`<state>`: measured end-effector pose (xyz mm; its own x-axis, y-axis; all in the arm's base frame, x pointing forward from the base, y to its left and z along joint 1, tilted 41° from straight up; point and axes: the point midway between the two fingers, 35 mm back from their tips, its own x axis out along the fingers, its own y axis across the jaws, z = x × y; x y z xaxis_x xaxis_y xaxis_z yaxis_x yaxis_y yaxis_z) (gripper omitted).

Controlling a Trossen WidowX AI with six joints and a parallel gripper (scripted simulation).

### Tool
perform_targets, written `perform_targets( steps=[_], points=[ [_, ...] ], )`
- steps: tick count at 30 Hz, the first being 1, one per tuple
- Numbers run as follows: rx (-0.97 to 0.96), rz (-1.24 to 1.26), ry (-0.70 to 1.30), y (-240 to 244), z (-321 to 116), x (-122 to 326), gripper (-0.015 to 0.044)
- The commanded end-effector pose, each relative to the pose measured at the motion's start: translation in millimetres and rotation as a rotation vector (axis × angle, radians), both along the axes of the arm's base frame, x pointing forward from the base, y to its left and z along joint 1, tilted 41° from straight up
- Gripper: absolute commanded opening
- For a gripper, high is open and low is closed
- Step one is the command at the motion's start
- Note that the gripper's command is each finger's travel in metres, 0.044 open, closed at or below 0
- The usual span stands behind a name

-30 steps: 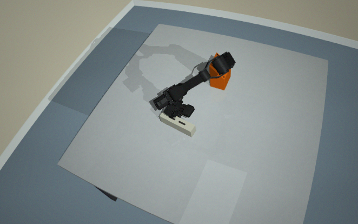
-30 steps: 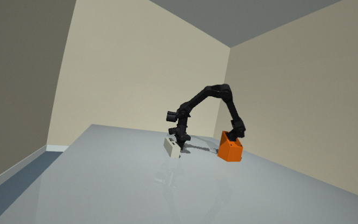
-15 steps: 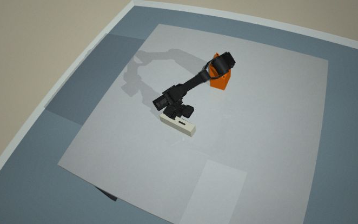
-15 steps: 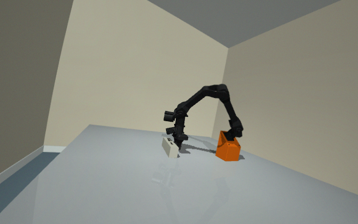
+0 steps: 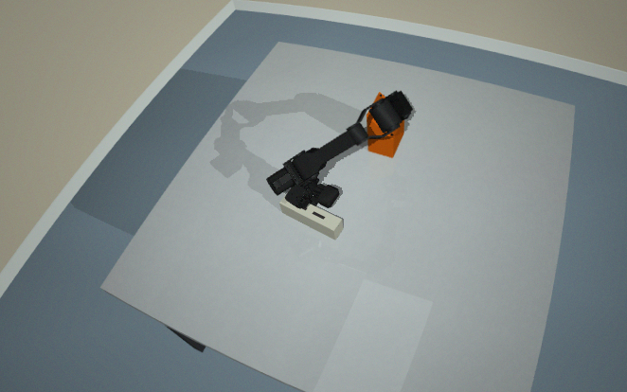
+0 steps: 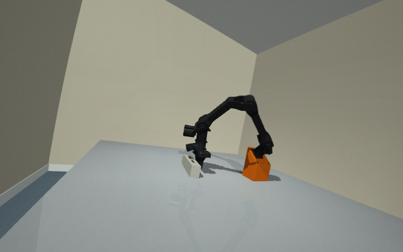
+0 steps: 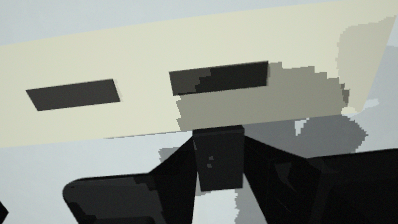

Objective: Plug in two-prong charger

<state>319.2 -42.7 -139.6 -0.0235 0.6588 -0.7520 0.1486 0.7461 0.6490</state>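
Note:
The cream power strip (image 5: 312, 218) lies flat on the table and also shows in the exterior view (image 6: 191, 165). In the wrist view the power strip (image 7: 175, 75) shows two dark slots, the left outlet (image 7: 73, 94) and the right outlet (image 7: 218, 78). My gripper (image 7: 214, 138) is shut on the black charger (image 7: 219, 157). The charger's front end meets the strip's near edge, just below the right outlet. Its prongs are hidden. In the top and exterior views my gripper (image 5: 303, 194) points down over the strip's end nearest the arm (image 6: 200, 160).
The arm's orange base (image 5: 385, 136) stands behind the strip on the pale mat and shows at the right in the exterior view (image 6: 256, 164). A lighter rectangular patch (image 5: 379, 336) lies at the mat's near edge.

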Motion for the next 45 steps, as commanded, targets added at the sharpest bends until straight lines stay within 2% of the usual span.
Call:
perform_targets(
  steps=[1,45],
  points=[
    [0.002,-0.003,-0.001,1,-1,3,0.0000],
    [0.002,-0.003,-0.002,-2,-2,19,0.0000]
  ],
)
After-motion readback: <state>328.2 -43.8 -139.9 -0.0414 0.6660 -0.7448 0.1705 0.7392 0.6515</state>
